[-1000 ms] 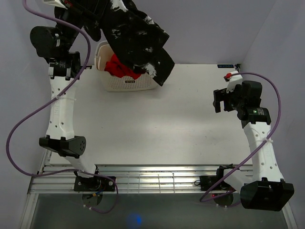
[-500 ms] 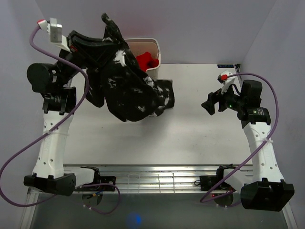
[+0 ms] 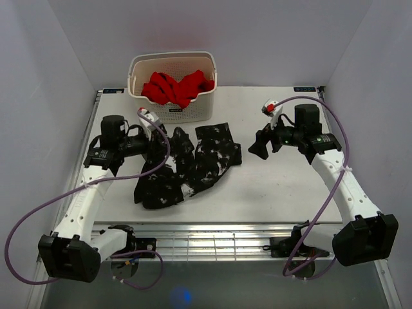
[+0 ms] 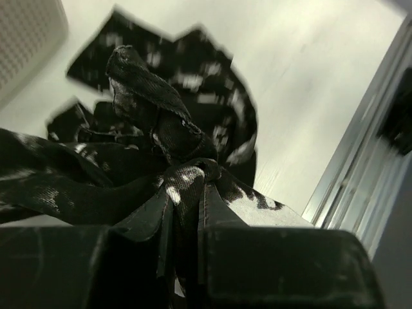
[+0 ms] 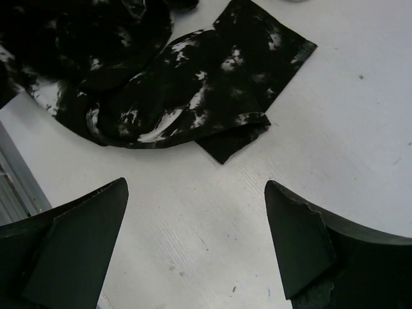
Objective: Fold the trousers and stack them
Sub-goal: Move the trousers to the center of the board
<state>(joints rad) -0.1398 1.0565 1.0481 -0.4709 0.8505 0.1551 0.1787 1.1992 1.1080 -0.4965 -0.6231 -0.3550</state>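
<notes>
Black fabric with white speckles, the trousers [image 3: 187,164], lies crumpled on the white desk [image 3: 283,187], spread from the middle toward 9 o'clock in the overhead view. One flatter panel reaches toward 2 o'clock of the heap; the bunched folds trail toward 7 o'clock, close to the desk's near edge. The left pincer [image 3: 156,147] meets the heap at its 10 o'clock side. In the left wrist view its two dark fingers [image 4: 270,264] are closed on a gathered ridge of the cloth, which rises between them and twists upward before falling to the desk. The right pincer [image 3: 259,144] hangs at 3 o'clock of the trousers, apart from them. In the right wrist view its fingers [image 5: 77,232] stand wide with only bare desk between them, and the nearest corner of the cloth lies just beyond, toward 12 o'clock. A white perforated basket [image 3: 136,72] stands at the desk's far edge, at 12 o'clock of the trousers, and holds a plain red garment [image 3: 177,87]. Whether the cloth touches the basket cannot be told. Purple cables [image 3: 38,212] loop along both arms.
</notes>
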